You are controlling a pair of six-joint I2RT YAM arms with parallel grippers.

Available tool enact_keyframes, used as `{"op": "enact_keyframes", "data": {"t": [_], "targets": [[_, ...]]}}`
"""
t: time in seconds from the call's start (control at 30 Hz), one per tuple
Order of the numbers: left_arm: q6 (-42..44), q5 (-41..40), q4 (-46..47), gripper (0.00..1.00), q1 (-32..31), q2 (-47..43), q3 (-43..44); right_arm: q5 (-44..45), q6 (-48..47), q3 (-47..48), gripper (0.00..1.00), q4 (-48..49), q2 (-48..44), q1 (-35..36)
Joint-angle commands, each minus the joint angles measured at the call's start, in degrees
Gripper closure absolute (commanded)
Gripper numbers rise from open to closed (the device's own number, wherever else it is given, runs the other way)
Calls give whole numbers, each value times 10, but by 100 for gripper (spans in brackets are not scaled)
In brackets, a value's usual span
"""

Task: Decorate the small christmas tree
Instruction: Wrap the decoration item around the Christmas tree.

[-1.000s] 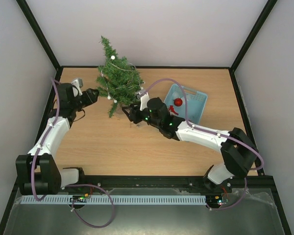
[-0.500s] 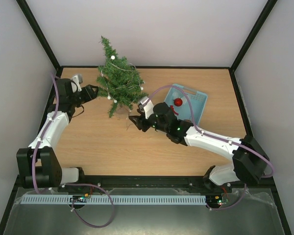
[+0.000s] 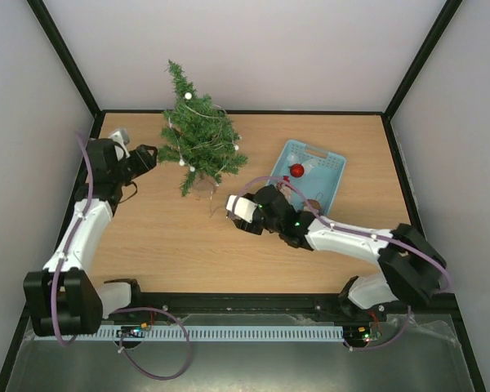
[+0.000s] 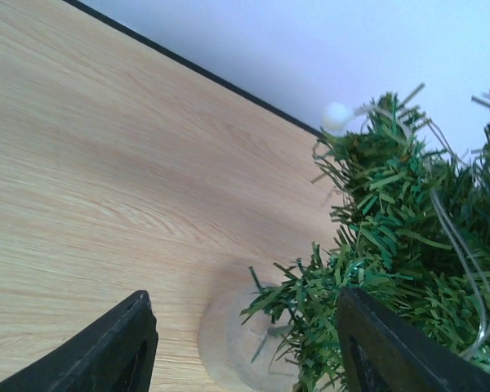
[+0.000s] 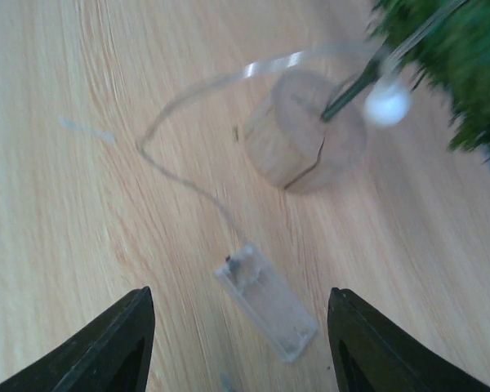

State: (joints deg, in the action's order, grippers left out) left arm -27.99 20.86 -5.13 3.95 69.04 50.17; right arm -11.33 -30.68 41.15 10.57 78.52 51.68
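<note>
Now, red bauble (image 3: pixel 296 170) in basket (image 3: pixel 329 168)

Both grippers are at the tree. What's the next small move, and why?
Probably close the right gripper on the white battery box of the light string. Its jaws are open and empty over the table by the tree's base. The small christmas tree already carries a light string, and the string's battery box lies on the table, nearest that arm.

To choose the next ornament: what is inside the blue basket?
A red ball lies in the blue basket. The right arm hides its near part.
</note>
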Motion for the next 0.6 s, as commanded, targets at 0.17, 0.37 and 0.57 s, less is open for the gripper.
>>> {"op": "enact_keyframes", "data": {"t": [0.17,0.37,0.57], "targets": [[-57,-100,11,36,4,-97,-72,78,-182,111,49,-142,138,-25],[-45,-65,17,37,4,-88,-91,63,-212,169,50,-166,214,-42],[-49,-28,20,37,4,-95,-95,53,-238,216,48,-206,266,-65]]}}
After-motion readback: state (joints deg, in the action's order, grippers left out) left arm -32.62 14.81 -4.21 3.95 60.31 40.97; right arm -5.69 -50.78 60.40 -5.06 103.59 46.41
